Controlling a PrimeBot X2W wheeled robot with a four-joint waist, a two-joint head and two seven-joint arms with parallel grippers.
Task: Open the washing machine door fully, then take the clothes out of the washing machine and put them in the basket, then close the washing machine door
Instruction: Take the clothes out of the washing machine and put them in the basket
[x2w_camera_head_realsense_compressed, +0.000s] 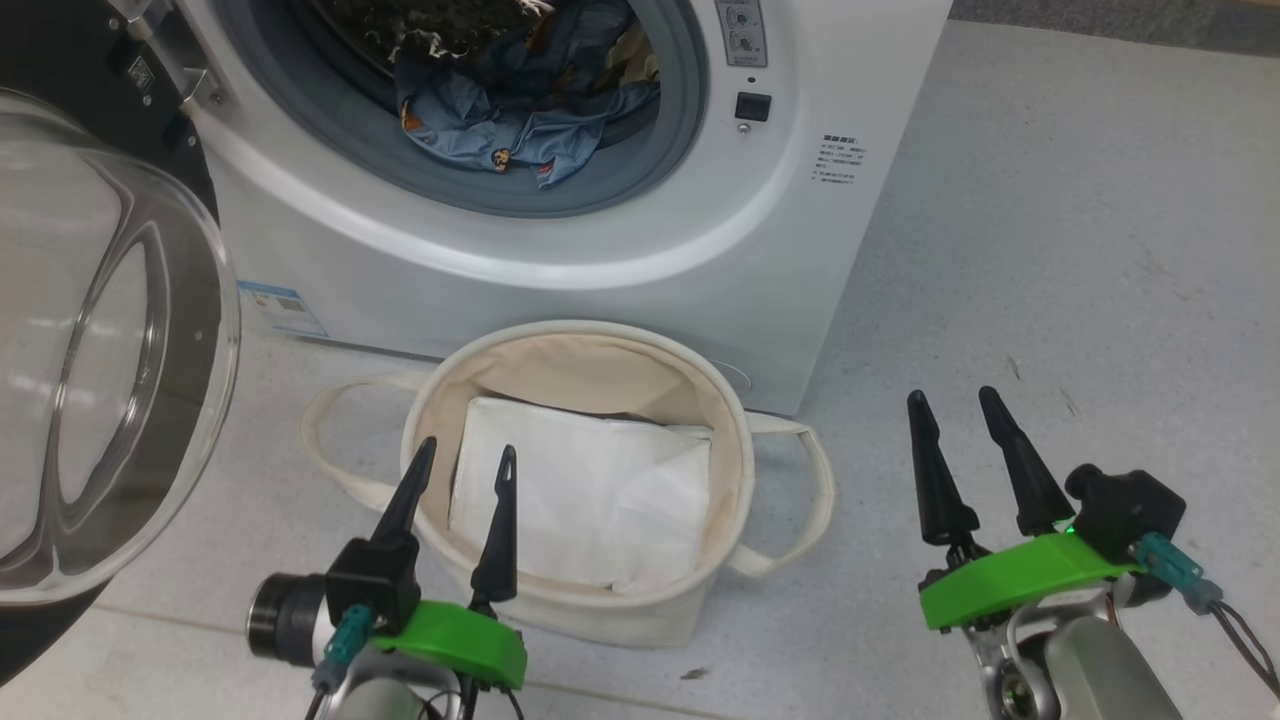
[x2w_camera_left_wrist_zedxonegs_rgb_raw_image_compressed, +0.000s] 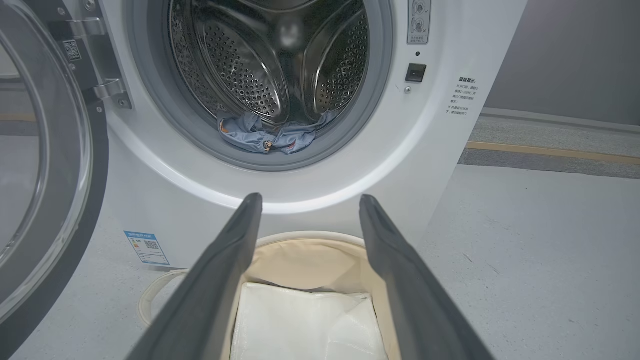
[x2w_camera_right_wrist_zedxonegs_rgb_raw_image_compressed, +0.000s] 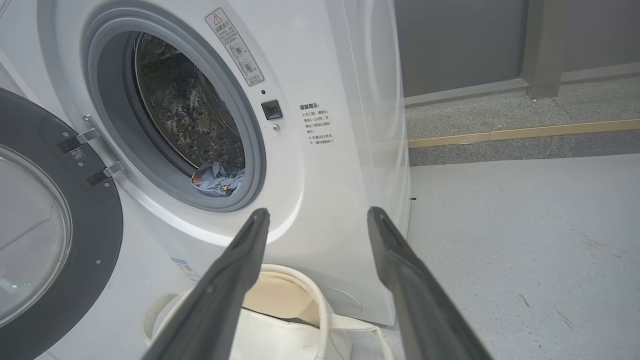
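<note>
Currently clothes (x2w_camera_head_realsense_compressed: 520, 110) lie in the washing machine (x2w_camera_head_realsense_compressed: 700, 250), white sheet (x2w_camera_head_realsense_compressed: 590, 500) in basket (x2w_camera_head_realsense_compressed: 738, 450); left gripper (x2w_camera_head_realsense_compressed: 469, 446), right gripper (x2w_camera_head_realsense_compressed: 951, 393) gape empty.

Left gripper (x2w_camera_head_realsense_compressed: 469, 446) and right gripper (x2w_camera_head_realsense_compressed: 952, 394): each has two long, matte black jaws tapering to points, seated on a bright green mount (x2w_camera_head_realsense_compressed: 1020, 575). Black camera block (x2w_camera_head_realsense_compressed: 1125, 515) alongside; teal connector (x2w_camera_head_realsense_compressed: 1175, 570) with thin dark cables (x2w_camera_head_realsense_compressed: 1245, 640); silver-grey wrist (x2w_camera_head_realsense_compressed: 1090, 670).
</note>
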